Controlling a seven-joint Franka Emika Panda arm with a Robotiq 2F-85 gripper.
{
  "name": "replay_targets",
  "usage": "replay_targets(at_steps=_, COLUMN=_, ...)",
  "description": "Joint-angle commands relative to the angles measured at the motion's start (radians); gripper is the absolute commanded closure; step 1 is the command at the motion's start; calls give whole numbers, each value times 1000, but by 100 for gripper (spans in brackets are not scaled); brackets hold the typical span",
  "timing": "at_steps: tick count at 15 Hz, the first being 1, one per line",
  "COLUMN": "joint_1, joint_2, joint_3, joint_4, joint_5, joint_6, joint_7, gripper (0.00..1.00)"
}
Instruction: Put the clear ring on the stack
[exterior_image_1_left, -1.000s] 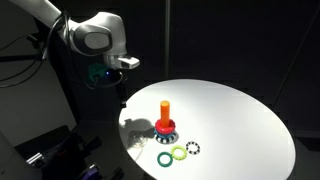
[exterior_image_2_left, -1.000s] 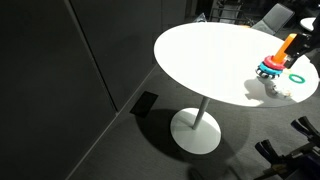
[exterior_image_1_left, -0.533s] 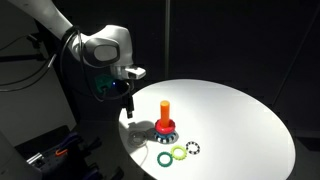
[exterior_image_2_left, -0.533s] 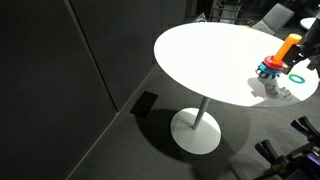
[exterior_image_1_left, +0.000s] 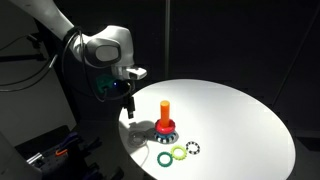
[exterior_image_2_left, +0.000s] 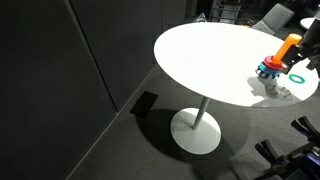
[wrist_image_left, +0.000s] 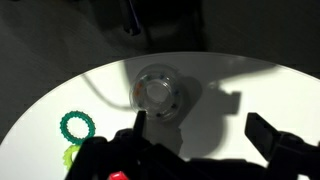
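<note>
Near the rim of the white bench (wrist_image_left: 240, 85), the clear ring (wrist_image_left: 158, 92) lay flat. The wrist view showed it just ahead of the pincer (wrist_image_left: 205, 135) and a little off its centre line, towards the finger (wrist_image_left: 140, 124) on the picture's left. The pincer's fingers stood wide apart with nothing between them. In an exterior view the pincer (exterior_image_1_left: 129, 103) hung above the bench edge, beside the stack (exterior_image_1_left: 165, 120) but apart from it.

The step in hand looked like the approach to the pick-up. To do it well, the pincer probably needed to shift until one finger stood over the ring's hole and the other outside its wall, or until both straddled the whole ring. It would then go straight down and close gently, since thin clear plastic would likely skid on the smooth top.

The ring's hole faced straight up, its axis upright. Being round, it showed no long axis across the bench, so any closing direction would serve. The dark green ring (wrist_image_left: 77, 125) lay well apart from the clear one.
</note>
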Motion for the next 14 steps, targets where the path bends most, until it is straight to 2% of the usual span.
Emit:
replay_targets(at_steps=1, joint_1=9, joint_2=25, joint_3=-16, joint_4=7, joint_5=0, joint_6=5, joint_7=0, gripper=0)
replay_targets(at_steps=8, joint_1=5, joint_2=122, joint_3=-52, joint_4=4, joint_5=15, joint_6=105, joint_7=-40, gripper=0)
replay_targets(at_steps=14, joint_1=8, joint_2=193, joint_3=-94, joint_4=-6, joint_5=9, joint_6=212, joint_7=-25, gripper=0)
